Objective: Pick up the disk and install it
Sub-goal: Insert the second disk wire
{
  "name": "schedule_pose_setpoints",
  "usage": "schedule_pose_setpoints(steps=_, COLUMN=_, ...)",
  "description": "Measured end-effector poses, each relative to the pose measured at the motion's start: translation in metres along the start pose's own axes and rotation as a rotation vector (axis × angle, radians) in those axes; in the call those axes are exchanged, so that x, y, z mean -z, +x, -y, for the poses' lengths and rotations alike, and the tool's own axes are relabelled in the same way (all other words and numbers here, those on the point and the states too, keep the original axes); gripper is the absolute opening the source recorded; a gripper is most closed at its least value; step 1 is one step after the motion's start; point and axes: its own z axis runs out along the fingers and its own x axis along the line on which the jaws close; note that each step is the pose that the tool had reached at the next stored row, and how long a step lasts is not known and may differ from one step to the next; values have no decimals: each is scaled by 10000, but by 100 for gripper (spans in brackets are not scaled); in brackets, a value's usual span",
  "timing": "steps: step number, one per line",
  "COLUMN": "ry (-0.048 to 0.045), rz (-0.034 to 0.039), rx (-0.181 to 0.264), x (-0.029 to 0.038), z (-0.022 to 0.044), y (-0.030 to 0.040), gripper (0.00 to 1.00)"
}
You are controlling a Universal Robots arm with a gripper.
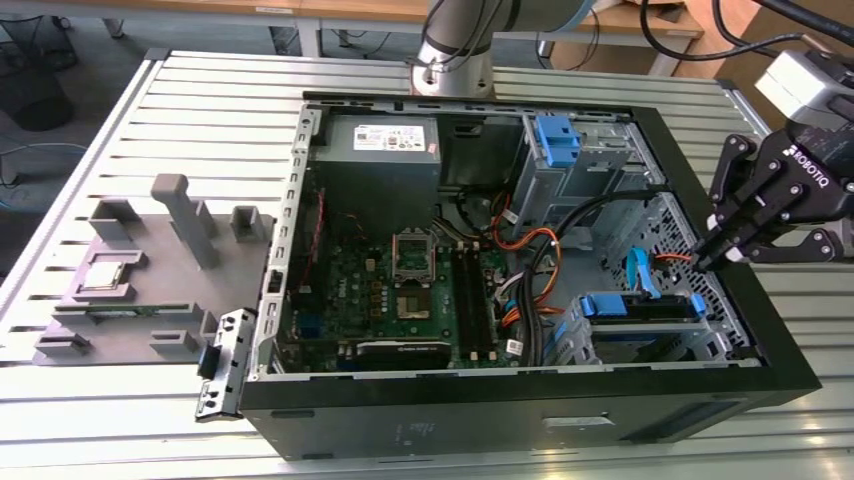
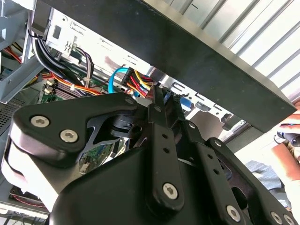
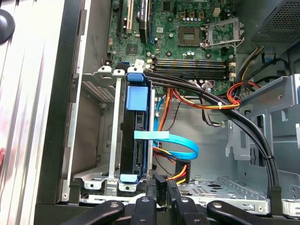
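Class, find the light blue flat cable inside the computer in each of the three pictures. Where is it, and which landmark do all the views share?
Exterior view: light blue cable stands just above the disk, towards the exterior view's right.
Second wrist view: it loops beside the red-and-yellow wires.
First wrist view: it runs from the disk towards those wires.
Shared landmark: the black case wall.

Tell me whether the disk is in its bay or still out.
In. The disk in its blue frame sits between the drive cage rails, inside the computer case.
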Motion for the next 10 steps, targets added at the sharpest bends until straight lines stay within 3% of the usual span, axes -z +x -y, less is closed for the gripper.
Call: schedule_pose_setpoints(steps=10, ry=0, rz=-1, rx=0, x=-1, z=0, y=0, gripper=17)
